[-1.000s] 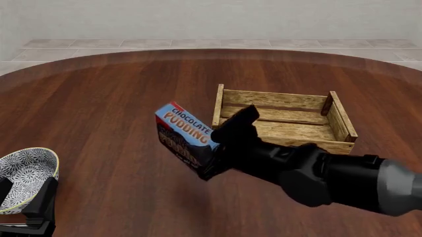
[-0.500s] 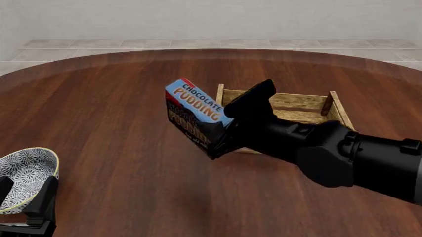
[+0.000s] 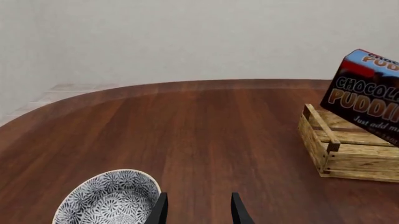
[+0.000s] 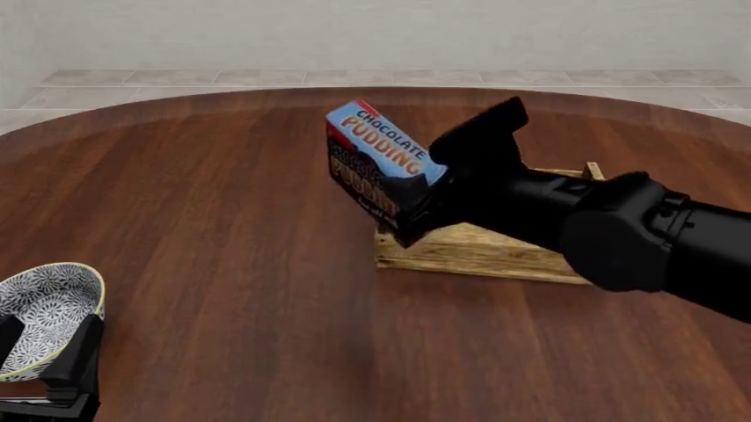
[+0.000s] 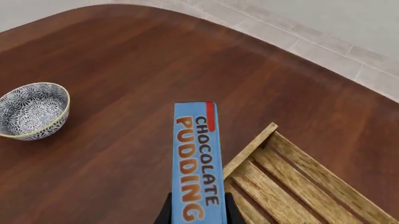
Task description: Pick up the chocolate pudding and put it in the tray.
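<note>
The chocolate pudding (image 4: 382, 163) is a small carton with a blue lettered top and dark brown sides, held tilted in the air. My right gripper (image 4: 428, 189) is shut on it, and the wrist view shows the chocolate pudding (image 5: 198, 163) end-on between the fingers. It hangs above the left end of the tray (image 4: 463, 255), a tan slatted crate mostly hidden behind the right arm. The left wrist view shows the chocolate pudding (image 3: 367, 95) over the tray (image 3: 349, 161). My left gripper (image 3: 198, 212) is open with nothing in it, low at the near left of the table.
A round grey-white patterned bowl (image 4: 47, 308) sits at the near left, right beside the left gripper (image 4: 47, 352). The bowl (image 3: 112, 198) lies just next to the left fingers. Dark wood table surface surrounds the tray (image 5: 293, 186).
The right gripper has carried the pudding upward and to the right, from beside the tray's left end to above it. The left arm has not moved.
</note>
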